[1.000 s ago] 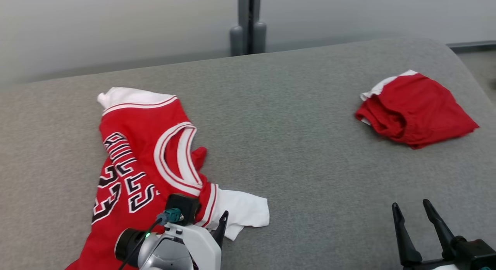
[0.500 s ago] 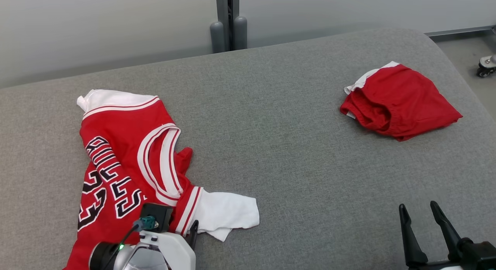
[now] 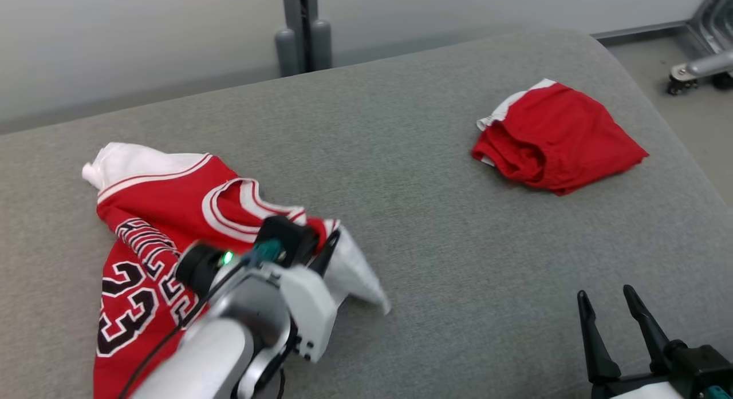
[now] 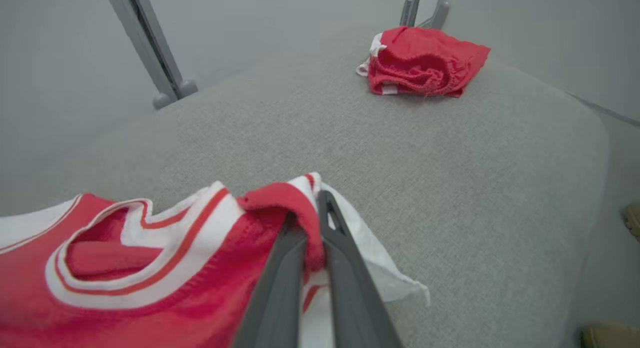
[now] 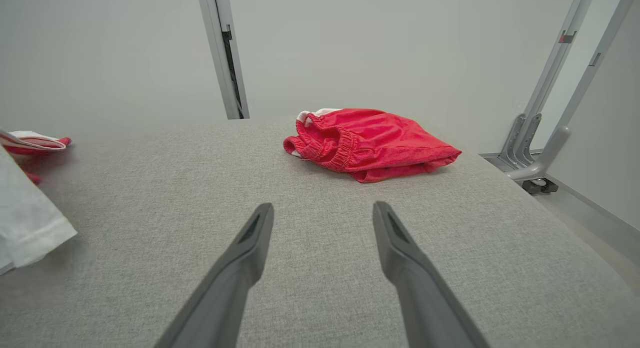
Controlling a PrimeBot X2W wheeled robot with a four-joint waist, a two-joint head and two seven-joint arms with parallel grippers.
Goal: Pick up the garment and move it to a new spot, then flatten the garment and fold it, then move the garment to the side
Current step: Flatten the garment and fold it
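Your left gripper [image 4: 307, 214] has its two dark fingers pinched together on a fold of the red jersey-style T-shirt [image 3: 160, 198]. The grip is on red shoulder fabric just beside the red-striped white neck trim. From there the garment trails back and to that gripper's left across the grey woven padded surface [image 3: 435, 244]. The pinched part is drawn up, one white short sleeve droops just past the fingertips, and the other lies at the shirt's far end.

In your head view the black "23" outlined in white reads clearly, but the word above it is creased and hard to read. The pale forearm hides part of the shirt's body, and the bottom edge cuts off the hem. The left wrist view shows cloth caught between the fingers.

Your right gripper [image 5: 322, 207] has its jaws spread wide over bare padding, with nothing between them. Ahead of it, well apart, lies a smaller crumpled red cloth piece [image 5: 375, 143] with a white edge. The right wrist view shows its gathered band. Beyond stands a grey metal post [image 3: 300, 27].
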